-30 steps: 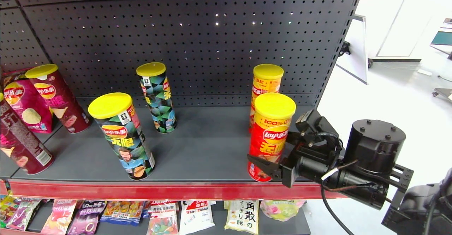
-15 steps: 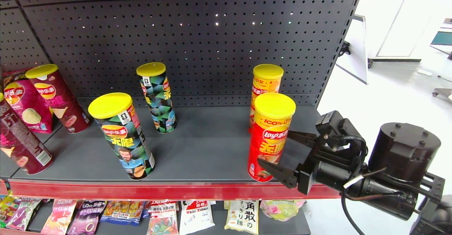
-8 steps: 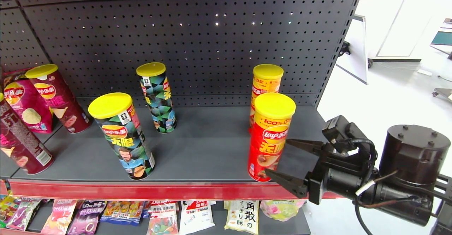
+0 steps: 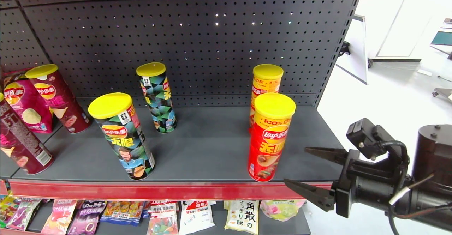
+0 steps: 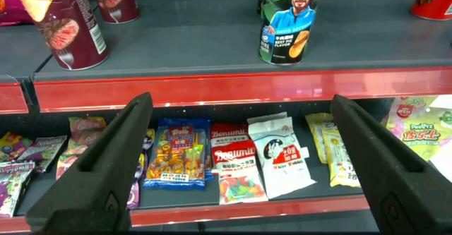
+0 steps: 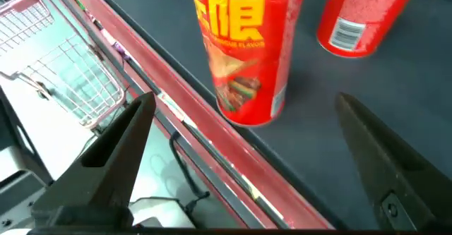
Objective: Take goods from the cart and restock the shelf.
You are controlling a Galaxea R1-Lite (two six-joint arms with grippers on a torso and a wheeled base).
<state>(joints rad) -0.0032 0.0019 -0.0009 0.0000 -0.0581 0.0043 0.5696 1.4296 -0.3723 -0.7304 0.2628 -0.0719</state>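
Just right of the red can [image 4: 270,139], my right gripper [image 4: 295,165] hangs clear of it, fingers spread and holding nothing. That can stands upright at the near right edge of the shelf [image 4: 212,146]. My left gripper [image 5: 241,98] is likewise spread and empty. The cart [image 6: 63,73] lies beside my right wrist, so I judge that arm nearer.

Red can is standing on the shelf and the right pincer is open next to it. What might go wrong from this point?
1. The red can stands upright close to the red front lip of the shelf. The open right pincer sits just beside it, so a sideways swing might knock the can off the front.
2. A second can stands right behind it; a nudge backward could topple both.
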